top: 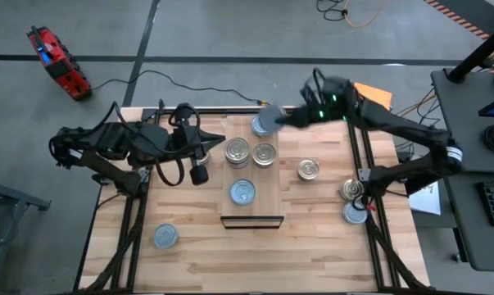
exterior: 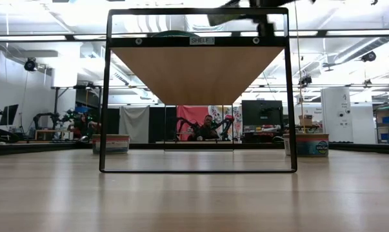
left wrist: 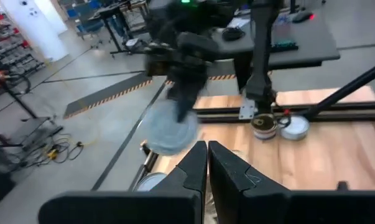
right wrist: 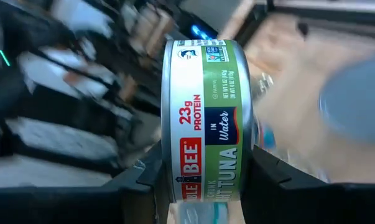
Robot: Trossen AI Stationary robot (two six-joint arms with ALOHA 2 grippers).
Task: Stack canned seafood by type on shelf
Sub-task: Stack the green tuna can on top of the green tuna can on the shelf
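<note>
Ten tins of canned seafood were countable from the high view. Four stood on the shelf [top: 251, 197], a pale wood platform with a dark front edge at the table's centre: two silver ringed-top tins side by side, one [top: 237, 151] at the shelf's 11 o'clock and one [top: 264, 153] at its 1 o'clock, touching or nearly so, and one blue-grey-topped tin [top: 242, 192] nearer the front edge at 6 o'clock and another at the far edge at 12 o'clock. One ringed-top tin [top: 309, 170] stood on the table [top: 197, 254] just off the shelf at 3 o'clock, and another tin, partly hidden by the left gripper, at 9 o'clock. Two more sat together at the table's right edge, at 4 o'clock from the shelf: a ringed-top tin [top: 350, 190] and a pale-topped tin [top: 355, 213] just in front of it. One pale-topped tin [top: 165, 236] stood alone at 8 o'clock, well apart from the rest. The tenth, a green-labelled tuna tin [right wrist: 207, 118] with a pale top, was clamped by its flat ends between the fingers of the right gripper [right wrist: 203, 177], which stood part-way apart at the tin's height; in the high view it was blurred, just beyond the shelf's far edge at 12 o'clock. The left gripper [left wrist: 207, 163] had its fingers pressed together on nothing, positioned at 9 o'clock from the shelf. The low view showed a black frame [exterior: 198, 90] labelled SHELF 1.
</note>
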